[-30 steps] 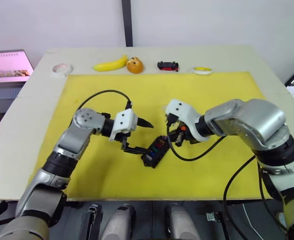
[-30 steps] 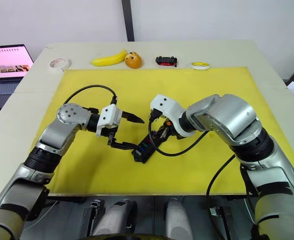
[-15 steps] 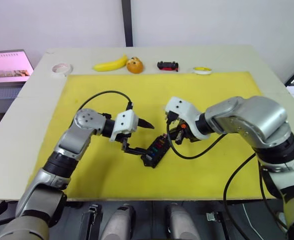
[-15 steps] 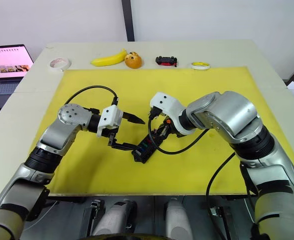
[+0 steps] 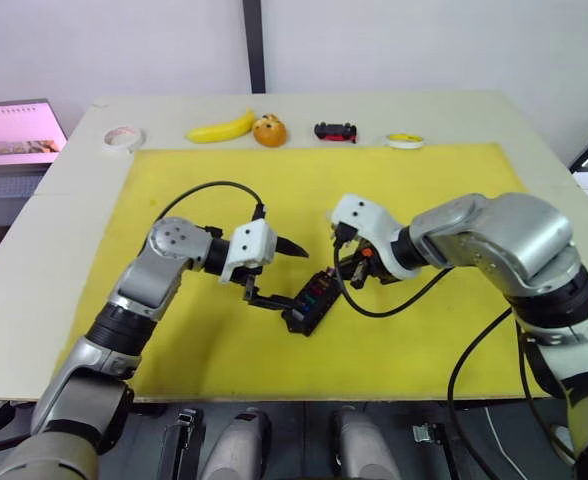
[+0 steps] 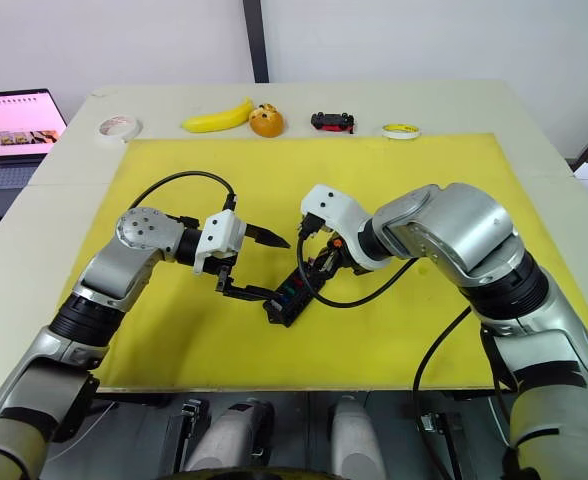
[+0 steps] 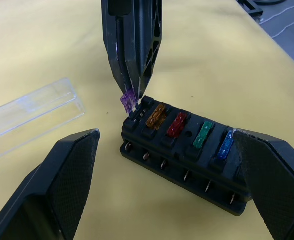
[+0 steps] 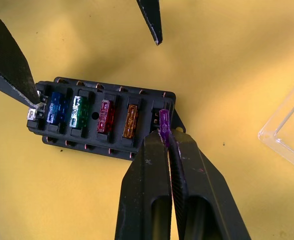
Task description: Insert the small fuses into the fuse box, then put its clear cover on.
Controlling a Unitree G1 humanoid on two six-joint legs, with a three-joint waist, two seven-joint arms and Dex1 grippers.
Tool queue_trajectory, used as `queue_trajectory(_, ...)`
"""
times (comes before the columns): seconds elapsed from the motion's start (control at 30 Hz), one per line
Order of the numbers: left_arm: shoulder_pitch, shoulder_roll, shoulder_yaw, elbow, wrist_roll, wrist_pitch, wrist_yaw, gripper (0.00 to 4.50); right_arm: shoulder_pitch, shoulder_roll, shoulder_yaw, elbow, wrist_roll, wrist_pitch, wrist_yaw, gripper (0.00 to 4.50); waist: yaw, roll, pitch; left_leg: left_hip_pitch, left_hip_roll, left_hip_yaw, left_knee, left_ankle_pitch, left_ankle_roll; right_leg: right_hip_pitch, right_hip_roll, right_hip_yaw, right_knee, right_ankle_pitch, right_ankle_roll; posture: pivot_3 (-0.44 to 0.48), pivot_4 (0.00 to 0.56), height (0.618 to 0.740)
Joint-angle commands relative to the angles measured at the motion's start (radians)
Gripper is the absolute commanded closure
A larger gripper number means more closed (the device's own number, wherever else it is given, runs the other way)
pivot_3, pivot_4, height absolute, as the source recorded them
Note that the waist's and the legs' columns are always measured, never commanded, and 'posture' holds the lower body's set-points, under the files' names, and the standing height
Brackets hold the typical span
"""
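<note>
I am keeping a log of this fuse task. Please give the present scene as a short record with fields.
fuse box: small black plastic block on the yellow mat
seated fuses: orange, red, green, blue
right gripper: shut on the purple fuse, at the box's end slot
left gripper: open, one finger touching the box's other end
clear cover: transparent plastic lid, lying beside the box, not yet on

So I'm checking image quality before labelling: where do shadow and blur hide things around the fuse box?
Right wrist view: the left gripper casts a soft shadow on the mat beside the sharp fuse box. Left wrist view: the clear cover reads faint, near fingers blurred.
</note>
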Motion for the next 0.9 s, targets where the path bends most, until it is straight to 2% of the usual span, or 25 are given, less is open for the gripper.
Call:
queue_trajectory(0.03, -0.009, 0.003, 0.008, -0.016, 0.001, -0.01, 0.005, 0.05, 0.003, -0.007, -0.003, -0.016, 0.0, -0.011, -0.001, 4.5, 0.0, 0.0, 0.0, 0.0, 0.0, 0.0, 0.0, 0.0, 0.0, 0.0, 0.0, 0.0, 0.0, 0.0, 0.0, 0.0, 0.15, 0.74)
queue_trajectory(0.87, -0.011, 0.002, 0.009, -0.011, 0.001, -0.013, 0.007, 0.05, -0.006, 0.0, -0.013, -0.026, 0.014, 0.001, 0.003, 4.5, 0.0, 0.0, 0.0, 0.0, 0.0, 0.0, 0.0, 0.0, 0.0, 0.0, 0.0, 0.0, 0.0, 0.0, 0.0, 0.0, 0.15, 0.74)
queue_trajectory(0.9, -0.011, 0.002, 0.009, -0.01, 0.0, -0.013, 0.007, 0.01, -0.006, 0.0, -0.015, -0.027, 0.015, 0.003, 0.003, 4.18, 0.0, 0.0, 0.0, 0.0, 0.0, 0.0, 0.0, 0.0, 0.0, 0.0, 0.0, 0.0, 0.0, 0.0, 0.0, 0.0, 0.15, 0.74)
